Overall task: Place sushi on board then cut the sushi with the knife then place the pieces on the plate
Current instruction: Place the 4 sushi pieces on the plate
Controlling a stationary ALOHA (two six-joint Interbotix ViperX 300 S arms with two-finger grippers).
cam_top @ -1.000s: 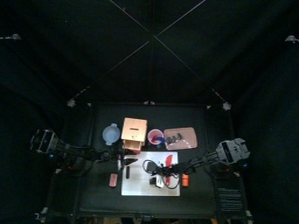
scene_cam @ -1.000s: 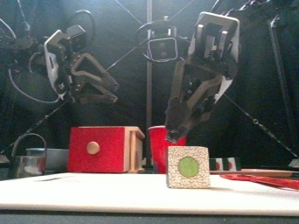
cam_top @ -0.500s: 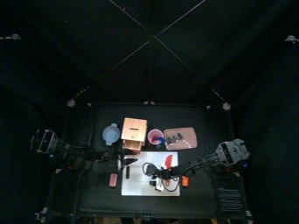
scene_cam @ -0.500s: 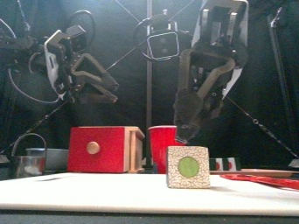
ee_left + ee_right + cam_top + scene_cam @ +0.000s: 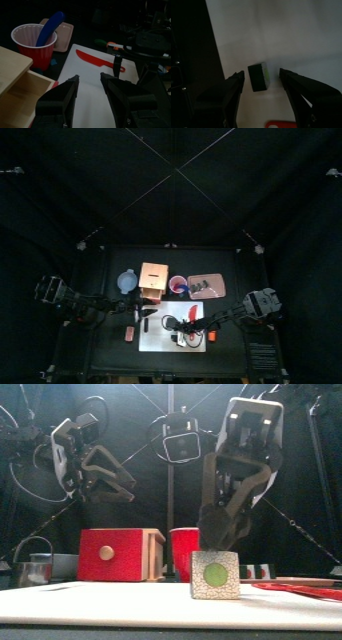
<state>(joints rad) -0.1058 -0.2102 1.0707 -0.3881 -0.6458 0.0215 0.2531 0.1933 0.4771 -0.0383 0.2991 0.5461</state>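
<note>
So, nearest us the sushi piece (image 5: 215,575) stands upright on the white board (image 5: 107,599). The right gripper (image 5: 262,73) straddles it, jaws apart and not touching. The red knife (image 5: 93,58) lies flat on the board too. Behind sit the red cup (image 5: 185,552) with the blue knife (image 5: 51,29) and the wooden box (image 5: 118,554). The left gripper (image 5: 89,76) hovers, also spread.

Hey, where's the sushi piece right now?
In the front view the sushi piece stands upright on the white board, right of the red cup, directly under the right claw, whose jaws are open.
</note>
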